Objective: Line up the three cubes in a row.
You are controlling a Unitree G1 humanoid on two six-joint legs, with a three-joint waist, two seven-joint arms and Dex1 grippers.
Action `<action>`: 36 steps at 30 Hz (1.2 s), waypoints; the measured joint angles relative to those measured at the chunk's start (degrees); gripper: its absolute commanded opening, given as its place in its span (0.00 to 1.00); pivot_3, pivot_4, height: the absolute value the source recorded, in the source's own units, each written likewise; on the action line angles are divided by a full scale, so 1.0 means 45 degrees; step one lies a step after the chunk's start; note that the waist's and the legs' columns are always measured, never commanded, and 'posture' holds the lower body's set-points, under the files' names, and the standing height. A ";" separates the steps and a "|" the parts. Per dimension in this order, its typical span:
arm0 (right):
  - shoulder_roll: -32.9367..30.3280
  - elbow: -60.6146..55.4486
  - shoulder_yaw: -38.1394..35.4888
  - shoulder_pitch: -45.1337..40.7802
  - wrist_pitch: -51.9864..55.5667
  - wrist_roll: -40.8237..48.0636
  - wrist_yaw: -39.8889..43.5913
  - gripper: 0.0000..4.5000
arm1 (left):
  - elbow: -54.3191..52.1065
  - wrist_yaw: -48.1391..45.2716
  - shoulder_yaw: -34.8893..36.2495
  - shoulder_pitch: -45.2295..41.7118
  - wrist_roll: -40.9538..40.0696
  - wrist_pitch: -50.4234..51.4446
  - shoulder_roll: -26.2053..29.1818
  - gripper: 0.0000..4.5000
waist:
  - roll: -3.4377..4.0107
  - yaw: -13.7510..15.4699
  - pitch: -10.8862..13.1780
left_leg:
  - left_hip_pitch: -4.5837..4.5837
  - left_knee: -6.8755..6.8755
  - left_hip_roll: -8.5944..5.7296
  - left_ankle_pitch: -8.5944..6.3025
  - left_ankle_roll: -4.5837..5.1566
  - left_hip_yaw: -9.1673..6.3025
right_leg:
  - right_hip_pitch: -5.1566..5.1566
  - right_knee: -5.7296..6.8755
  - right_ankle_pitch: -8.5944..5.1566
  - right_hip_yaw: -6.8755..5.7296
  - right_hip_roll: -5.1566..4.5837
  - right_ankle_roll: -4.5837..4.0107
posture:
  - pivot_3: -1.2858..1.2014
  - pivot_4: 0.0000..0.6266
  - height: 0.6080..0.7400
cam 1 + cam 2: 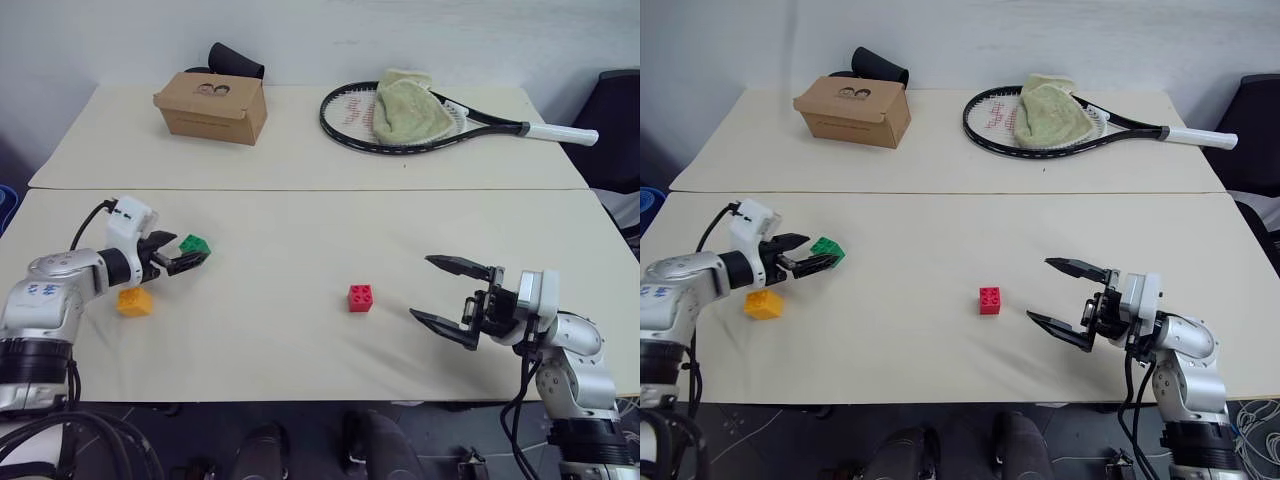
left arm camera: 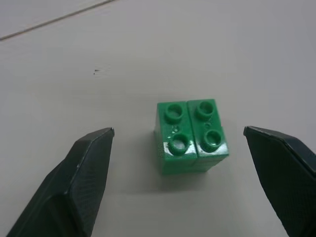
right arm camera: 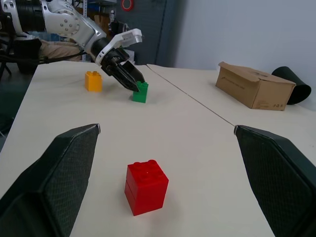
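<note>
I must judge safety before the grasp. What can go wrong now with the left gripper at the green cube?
The left gripper stands open astride the green cube, which sits off-centre between the fingers; closing could twist or push it away. The yellow-orange cube lies under the left arm and might be knocked.

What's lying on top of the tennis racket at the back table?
A crumpled green towel lies on the racket, covering much of its strings; red markings show beside it. Whatever is under the towel is hidden.

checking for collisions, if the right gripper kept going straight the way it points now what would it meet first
Most likely the left arm across the table: the red cube sits centred ahead of the right gripper, between its open fingers, but low enough for the gripper to pass over it.
</note>
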 measured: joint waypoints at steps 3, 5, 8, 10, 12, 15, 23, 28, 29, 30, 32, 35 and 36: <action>-0.0001 -0.0390 -0.0026 0.0546 -0.0001 -0.0012 -0.0291 1.00 | 0.1014 -0.0319 -0.0057 -0.0540 0.0379 -0.0567 -0.0465 0.59 | -0.0001 0.0037 0.0000 | -0.0001 0.0002 -0.0004 0.0001 0.0001 0.0001 | -0.0001 0.0002 0.0000 0.0001 -0.0006 0.0001 | 0.52 0.24 1.00; -0.0009 -0.0531 -0.0026 0.0840 -0.0001 -0.0037 -0.0382 1.00 | 0.1458 -0.0664 -0.0155 -0.0700 0.0614 -0.0907 -0.0697 0.44 | -0.0002 0.0048 -0.0001 | -0.0001 0.0006 -0.0004 0.0000 0.0002 0.0009 | -0.0003 0.0006 0.0000 0.0007 -0.0006 0.0002 | 0.52 0.24 1.00; -0.0048 -0.0620 -0.0032 0.0995 0.0000 -0.0049 -0.0516 1.00 | 0.1830 -0.1038 -0.0182 -0.0921 0.0858 -0.1258 -0.0790 0.33 | -0.0004 0.0071 -0.0001 | 0.0007 0.0013 -0.0006 0.0001 0.0004 0.0012 | -0.0004 0.0003 0.0000 0.0010 -0.0007 0.0002 | 0.52 0.24 1.00; -0.0127 -0.0671 -0.0033 0.1007 0.0002 -0.0053 -0.0555 1.00 | 0.1901 -0.1385 -0.0220 -0.1060 0.0910 -0.1556 -0.0845 0.33 | -0.0006 0.0111 -0.0001 | 0.0005 0.0017 -0.0006 0.0003 0.0007 0.0012 | -0.0007 0.0002 -0.0001 0.0012 -0.0008 0.0002 | 0.52 0.24 1.00; -0.0271 -0.0811 -0.0036 0.1020 0.0014 -0.0047 -0.0576 1.00 | 0.1818 -0.2290 -0.0257 -0.1207 0.0918 -0.2364 -0.0904 0.33 | -0.0006 0.0193 -0.0001 | 0.0002 0.0022 -0.0007 0.0003 0.0007 0.0020 | -0.0012 0.0002 -0.0001 0.0016 -0.0009 0.0002 | 0.52 0.24 1.00; -0.0907 -0.0907 -0.0340 0.1133 0.0122 0.0098 -0.0328 1.00 | 0.0489 -0.4983 -0.1206 -0.1262 0.0984 -0.4165 -0.0790 0.33 | -0.0006 0.0305 0.0000 | -0.0005 0.0026 -0.0016 0.0001 0.0010 0.0025 | -0.0012 -0.0001 -0.0001 0.0016 -0.0010 0.0003 | 0.52 0.24 1.00; -0.1982 -0.0881 -0.0574 0.2208 0.0268 0.0208 0.1014 1.00 | -0.2252 -0.7263 -0.4791 -0.2180 0.2263 -0.3596 -0.2461 0.33 | -0.0007 0.0589 -0.0001 | 0.0003 0.0055 -0.0022 -0.0002 0.0034 0.0050 | -0.0003 -0.0017 0.0013 0.0078 0.0111 0.0037 | 0.52 0.24 1.00; -0.1727 -0.0860 -0.0580 0.2507 0.0010 0.0163 0.0977 1.00 | -0.2075 -0.6932 -0.5863 -0.2323 0.3428 -0.3491 -0.3092 0.33 | -0.0010 0.0423 0.0001 | 0.0017 0.0051 -0.0010 0.0009 0.0011 0.0051 | -0.0009 -0.0009 0.0006 0.0095 0.0158 0.0020 | 0.52 0.24 1.00; -0.1713 -0.0832 -0.0581 0.2595 -0.0037 0.0111 0.0977 1.00 | -0.2068 -0.6896 -0.5870 -0.2358 0.3547 -0.3495 -0.3138 0.33 | -0.0010 0.0426 0.0001 | 0.0017 0.0050 -0.0007 0.0011 0.0007 0.0047 | -0.0009 -0.0008 0.0005 0.0094 0.0158 0.0018 | 0.52 0.24 1.00; -0.1684 -0.0814 -0.0580 0.2629 -0.0078 0.0072 0.0972 1.00 | -0.2047 -0.6801 -0.5871 -0.2428 0.3663 -0.3462 -0.3241 0.33 | -0.0010 0.0439 0.0001 | 0.0019 0.0052 -0.0001 0.0012 0.0007 0.0044 | -0.0008 -0.0004 0.0005 0.0094 0.0155 0.0018 | 0.52 0.24 1.00; -0.1582 -0.0816 -0.0581 0.2648 -0.0254 0.0040 0.0946 1.00 | -0.1877 -0.6646 -0.5880 -0.2570 0.3872 -0.3428 -0.3458 0.33 | -0.0010 0.0470 0.0001 | 0.0019 0.0058 0.0001 0.0013 0.0014 0.0043 | -0.0006 -0.0002 0.0006 0.0098 0.0146 0.0022 | 0.52 0.24 1.00; -0.1466 -0.0817 -0.0581 0.2743 -0.0318 0.0020 0.0887 1.00 | -0.1700 -0.6441 -0.5877 -0.2672 0.4003 -0.3430 -0.3669 0.33 | -0.0009 0.0548 0.0001 | 0.0018 0.0061 0.0004 0.0012 0.0022 0.0040 | -0.0004 -0.0002 0.0008 0.0100 0.0139 0.0024 | 0.52 0.24 1.00; -0.1465 -0.0819 -0.0581 0.2776 -0.0329 0.0021 0.0883 1.00 | -0.1704 -0.6419 -0.5876 -0.2673 0.4014 -0.3391 -0.3690 0.33 | -0.0009 0.0562 0.0000 | 0.0019 0.0061 0.0004 0.0012 0.0022 0.0040 | -0.0004 -0.0002 0.0008 0.0100 0.0139 0.0024 | 0.52 0.24 1.00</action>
